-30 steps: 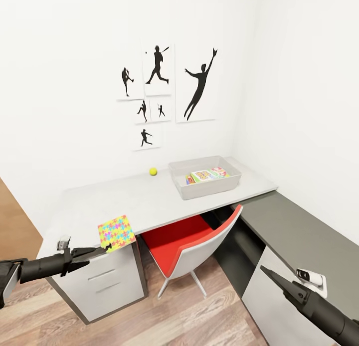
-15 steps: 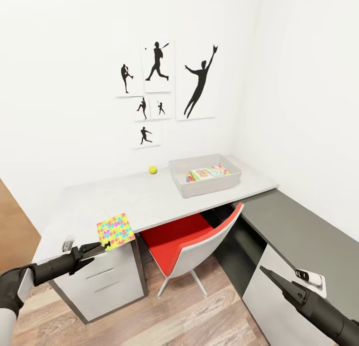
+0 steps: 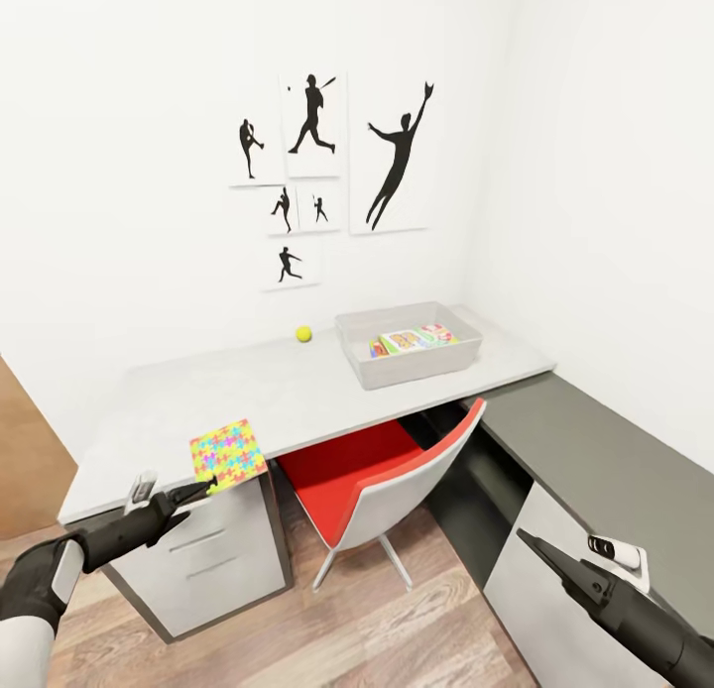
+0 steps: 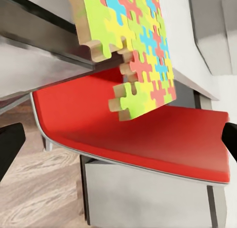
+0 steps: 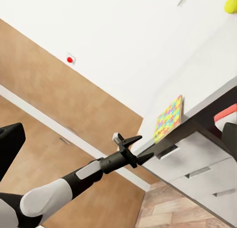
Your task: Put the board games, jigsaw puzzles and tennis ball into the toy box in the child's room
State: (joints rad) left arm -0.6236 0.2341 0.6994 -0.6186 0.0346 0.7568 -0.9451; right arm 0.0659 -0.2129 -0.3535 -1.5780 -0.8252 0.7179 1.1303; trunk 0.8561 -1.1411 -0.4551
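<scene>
The left gripper (image 3: 194,493) reaches toward the front edge of the table (image 3: 297,396), its dark fingers spread apart with nothing between them, the tips just short of the jigsaw puzzle (image 3: 228,454). In the left wrist view the two fingertips (image 4: 10,144) sit at the far sides of the frame, wide apart, and the jigsaw puzzle (image 4: 133,45) overhangs the table edge with its corner jutting out above the red chair seat (image 4: 148,134). The right wrist view shows the left gripper (image 5: 132,149) next to the puzzle (image 5: 169,118), which lies on the table's near corner above the white drawer unit (image 5: 197,169). The right gripper (image 3: 531,547) hangs low over the dark-grey side cabinet (image 3: 595,470); I cannot tell whether its fingers are apart or together. Further back on the table, the tennis ball (image 3: 303,334) rests near the wall, just beside the toy box (image 3: 409,366), which holds colourful board games (image 3: 409,342). Black sports-silhouette pictures (image 3: 327,163) hang on the white wall above.
</scene>
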